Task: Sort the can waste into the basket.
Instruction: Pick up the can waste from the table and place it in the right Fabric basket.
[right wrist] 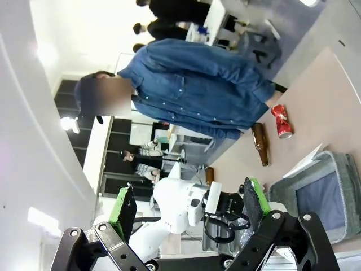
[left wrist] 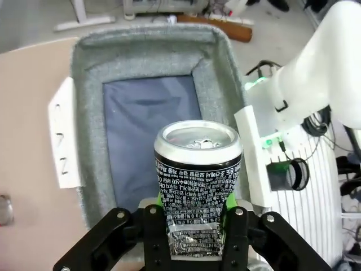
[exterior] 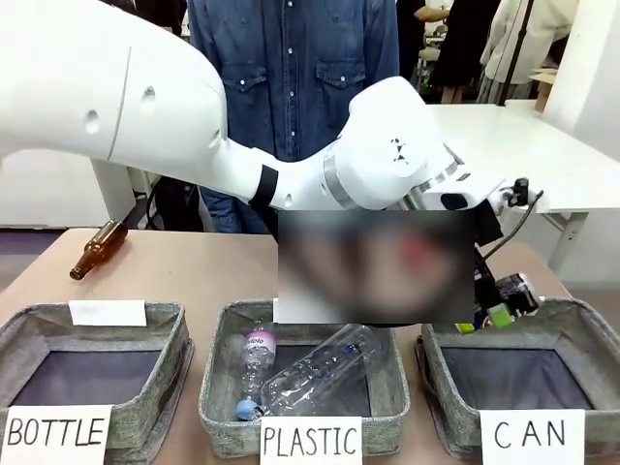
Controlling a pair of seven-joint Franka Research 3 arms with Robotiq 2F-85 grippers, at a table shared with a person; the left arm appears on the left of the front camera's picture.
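While the left hand (left wrist: 194,217) pinches the dark can (left wrist: 197,169) over the empty basket (left wrist: 90,113), the red can (right wrist: 280,121) lies on the table (right wrist: 333,84); the right hand (right wrist: 189,208) is spread, empty.

1. This is a robotics lab in an open, office-like room: a white robot arm (exterior: 145,107) reaches over a tan surface (exterior: 194,271).
2. Along the near edge stand three grey fabric baskets with hand-lettered paper signs, a staged sorting set-up: the "BOTTLE" basket (exterior: 19,325), the "PLASTIC" basket (exterior: 215,387) and the "CAN" basket (exterior: 591,320).
3. A person in a denim shirt (exterior: 291,68) stands at the far side, and other people stand behind near a white table (exterior: 523,145).
4. In the left wrist view, loose black cables (left wrist: 316,121) hang beside the robot's white base.
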